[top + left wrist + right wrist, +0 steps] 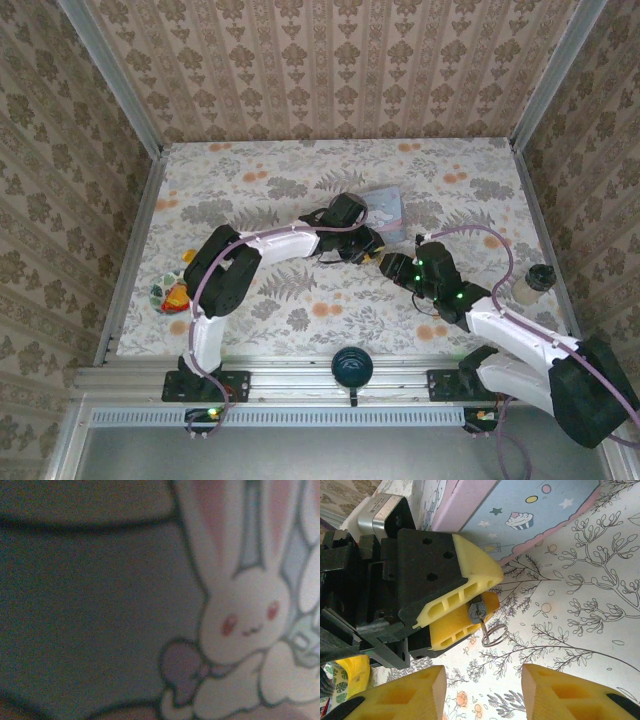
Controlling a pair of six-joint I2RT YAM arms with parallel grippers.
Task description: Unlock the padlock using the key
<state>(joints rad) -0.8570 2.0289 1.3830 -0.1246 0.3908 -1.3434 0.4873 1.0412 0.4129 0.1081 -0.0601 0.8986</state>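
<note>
In the right wrist view my left gripper [490,594] is shut on the tiny dark padlock [476,611], pinched between its yellow pads [470,572] with the keyhole end facing the camera. The slim key [483,624] sticks out of the keyhole, and its wire ring [494,635] hangs below. My right gripper [482,680] stands open just short of the key, with nothing between its fingers. From above, the left gripper [368,245] and the right gripper [392,265] meet at mid-table. The shackle is hidden.
The pale blue cartoon tin [385,207] lies just behind the grippers; its edge [540,510] and blurred bunny print [245,620] appear close up. A white bottle [530,283] stands at the right, a colourful toy [170,293] at the left, and a round black knob [352,365] on the front rail.
</note>
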